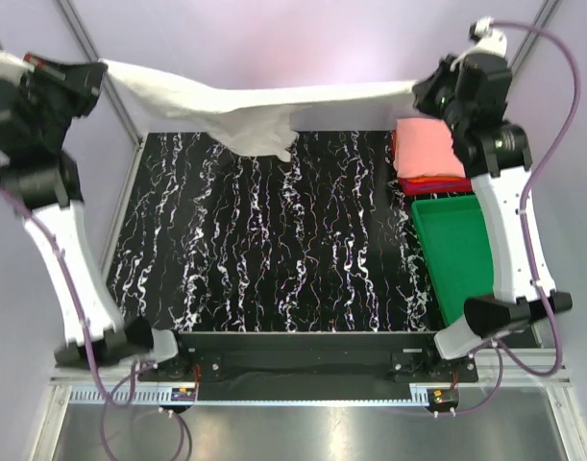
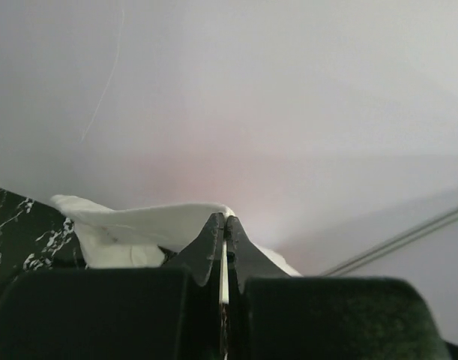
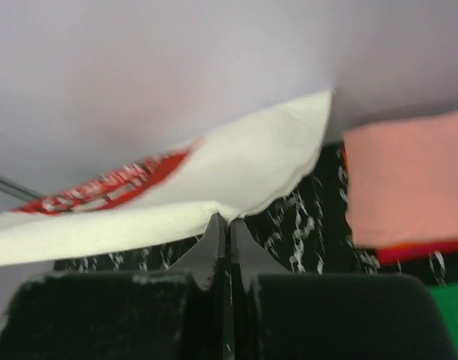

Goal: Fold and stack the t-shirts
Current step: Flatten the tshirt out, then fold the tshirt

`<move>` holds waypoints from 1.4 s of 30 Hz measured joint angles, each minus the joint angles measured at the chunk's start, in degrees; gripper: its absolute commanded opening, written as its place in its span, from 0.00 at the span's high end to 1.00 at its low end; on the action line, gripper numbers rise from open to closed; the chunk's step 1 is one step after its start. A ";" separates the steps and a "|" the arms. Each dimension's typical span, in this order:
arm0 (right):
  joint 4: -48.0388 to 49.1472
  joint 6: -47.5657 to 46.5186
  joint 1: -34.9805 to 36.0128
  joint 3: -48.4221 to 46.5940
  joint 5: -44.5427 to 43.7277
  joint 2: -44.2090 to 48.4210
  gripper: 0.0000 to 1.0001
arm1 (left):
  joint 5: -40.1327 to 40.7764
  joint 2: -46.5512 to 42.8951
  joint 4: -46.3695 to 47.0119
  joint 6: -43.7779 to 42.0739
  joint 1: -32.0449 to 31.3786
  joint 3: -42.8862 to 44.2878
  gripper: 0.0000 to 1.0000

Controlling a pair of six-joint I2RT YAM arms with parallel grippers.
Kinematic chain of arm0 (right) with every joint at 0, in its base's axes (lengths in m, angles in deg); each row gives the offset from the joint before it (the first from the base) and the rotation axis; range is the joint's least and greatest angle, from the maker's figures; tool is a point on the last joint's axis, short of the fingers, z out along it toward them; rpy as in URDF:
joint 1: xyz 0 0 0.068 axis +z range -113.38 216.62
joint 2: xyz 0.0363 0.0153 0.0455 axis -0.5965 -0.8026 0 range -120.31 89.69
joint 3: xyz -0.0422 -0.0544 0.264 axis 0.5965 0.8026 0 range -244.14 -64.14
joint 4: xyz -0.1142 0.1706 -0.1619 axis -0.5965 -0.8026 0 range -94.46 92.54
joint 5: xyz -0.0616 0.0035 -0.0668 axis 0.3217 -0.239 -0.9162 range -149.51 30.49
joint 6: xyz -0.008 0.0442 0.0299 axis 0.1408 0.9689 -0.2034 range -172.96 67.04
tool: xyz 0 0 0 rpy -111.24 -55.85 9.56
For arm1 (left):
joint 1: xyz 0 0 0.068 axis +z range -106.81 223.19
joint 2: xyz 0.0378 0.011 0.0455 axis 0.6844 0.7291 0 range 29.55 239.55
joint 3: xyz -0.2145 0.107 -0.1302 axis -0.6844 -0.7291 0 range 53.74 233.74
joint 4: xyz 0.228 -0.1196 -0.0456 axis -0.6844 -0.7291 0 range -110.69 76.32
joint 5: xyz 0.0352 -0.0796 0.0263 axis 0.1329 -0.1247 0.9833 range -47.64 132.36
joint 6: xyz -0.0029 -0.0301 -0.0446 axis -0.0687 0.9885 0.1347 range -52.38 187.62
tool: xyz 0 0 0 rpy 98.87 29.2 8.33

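Observation:
A cream-white t-shirt hangs stretched in the air over the far edge of the table, sagging in the middle. My left gripper is shut on its left end, and in the left wrist view the cloth is pinched between the closed left gripper. My right gripper is shut on the right end; the right wrist view has the shirt's red print above the closed right gripper. A folded stack with a salmon-pink t-shirt on top lies at the far right, red and orange edges beneath it.
A green plastic tray sits on the right side of the black marbled table, just in front of the folded stack. Metal frame posts rise at the far corners. The pink stack shows right of my right fingers.

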 measured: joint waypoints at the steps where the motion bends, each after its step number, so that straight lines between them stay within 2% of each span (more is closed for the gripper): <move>1: 0.70 0.02 -0.02 5.33 -0.17 2.99 1.00 | 0.00 -1.36 -0.28 -0.33 0.15 -0.92 1.00; 5: 2.32 1.29 -0.02 23.91 -0.44 12.31 1.00 | 1.33 -20.35 0.11 -5.35 0.02 -19.21 1.00; 9: 2.97 4.26 -0.02 42.07 1.25 20.35 1.00 | 7.13 -36.30 -0.70 -7.89 -5.22 -38.29 1.00; 12: 3.17 7.37 -0.02 55.25 3.96 26.84 1.00 | 10.05 -39.78 1.55 -7.15 -5.42 -52.57 1.00; 15: 3.19 10.01 -0.02 66.03 7.56 31.80 1.00 | 12.81 -39.10 -3.06 -5.64 -4.81 -66.05 1.00; 17: 3.37 11.04 -0.02 71.38 9.90 33.09 1.00 | 14.88 -39.06 -6.56 -5.42 -4.72 -70.82 1.00; 20: 3.69 12.17 -0.02 77.94 13.70 31.87 1.00 | 18.21 -40.96 -8.24 -5.25 -4.72 -73.46 1.00; 23: 3.85 12.85 -0.02 80.59 15.47 30.84 1.00 | 20.26 -43.91 -7.26 -4.92 -4.66 -74.99 1.00; 31: 4.57 14.14 -0.02 82.79 16.63 33.31 1.00 | 24.44 -45.66 -6.80 -6.05 -4.61 -76.94 1.00; 36: 5.16 14.34 -0.02 83.03 16.63 33.57 1.00 | 24.13 -40.11 -4.61 -9.75 -4.61 -75.17 1.00; 42: 5.29 14.51 -0.02 83.34 14.45 31.39 1.00 | 14.78 -26.84 1.86 -13.99 -4.76 -73.57 1.00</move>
